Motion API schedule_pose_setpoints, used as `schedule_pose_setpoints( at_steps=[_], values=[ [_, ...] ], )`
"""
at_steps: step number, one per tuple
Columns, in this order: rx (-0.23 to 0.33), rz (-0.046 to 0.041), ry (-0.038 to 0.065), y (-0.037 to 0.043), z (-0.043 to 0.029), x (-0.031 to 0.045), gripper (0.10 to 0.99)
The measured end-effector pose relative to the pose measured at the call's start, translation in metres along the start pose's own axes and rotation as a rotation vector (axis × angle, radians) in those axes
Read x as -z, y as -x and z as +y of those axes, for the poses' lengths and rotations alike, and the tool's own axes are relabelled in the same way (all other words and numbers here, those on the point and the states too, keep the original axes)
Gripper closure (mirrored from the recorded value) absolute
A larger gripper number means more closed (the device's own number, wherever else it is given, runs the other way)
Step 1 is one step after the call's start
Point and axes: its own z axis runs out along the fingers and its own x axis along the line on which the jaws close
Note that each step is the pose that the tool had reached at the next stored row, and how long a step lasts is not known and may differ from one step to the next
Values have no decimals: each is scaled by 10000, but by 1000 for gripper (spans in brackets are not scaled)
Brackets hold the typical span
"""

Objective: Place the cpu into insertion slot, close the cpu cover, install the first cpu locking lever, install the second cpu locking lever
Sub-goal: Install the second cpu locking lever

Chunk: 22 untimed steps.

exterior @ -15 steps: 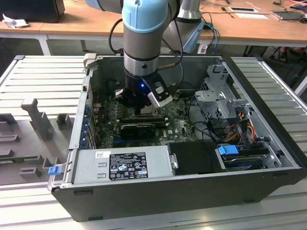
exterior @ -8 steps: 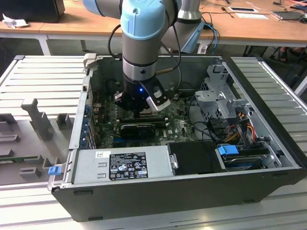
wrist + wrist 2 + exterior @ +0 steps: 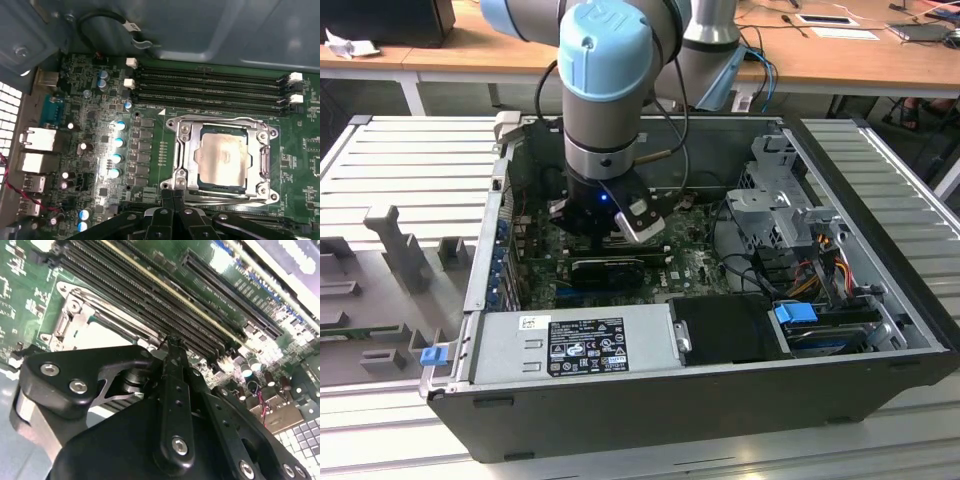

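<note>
Black linkage of the gripper (image 3: 173,196) is seen closest in both wrist views, its two fingers pressed flat together with nothing between them. In the first wrist view the fingertips are met at the edge of the insertion slot (image 3: 198,150), touching or just above its metal frame; which of the two cannot be told.

Just beyond the tips, the cpu (image 3: 221,159) is seated in the slot, pale face up. The cpu cover (image 3: 222,121) is laid flat around it, so the chip shows through the window. Thin bars run along two sides of the frame, but whether they are latched cannot be made out.

Past the slot, four long memory slots (image 3: 210,87) are lined up side by side. A row of small capacitors (image 3: 119,142) stands between the slot and the rear ports (image 3: 37,140). A looped black cable (image 3: 107,17) hangs against the grey wall farther off.

In the exterior view the arm (image 3: 605,90) is lowered straight into the open computer case (image 3: 733,378) and hides the slot and chip. From the arm's wrist, a black card (image 3: 610,268) lies at six o'clock. The power supply (image 3: 575,345) lies beyond it on the same line, and the drive cage (image 3: 775,200) is placed at three o'clock. A wooden desk (image 3: 840,60) is cut off by the frame at twelve o'clock.
</note>
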Motion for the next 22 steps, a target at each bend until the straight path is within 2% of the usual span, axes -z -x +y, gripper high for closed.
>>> schedule_pose_setpoints(
  at_steps=[1, 8, 10, 12, 18, 22],
  values=[
    [3, -11, 127, -12, -10, -8, 980],
    [12, -50, 522, -13, -25, -82, 980],
    [10, -49, 535, -16, -29, -85, 980],
    [13, -57, 605, -18, -28, -73, 980],
    [13, -58, 632, -22, 14, 131, 980],
    [13, -60, 633, -22, 23, 173, 980]
  ],
)
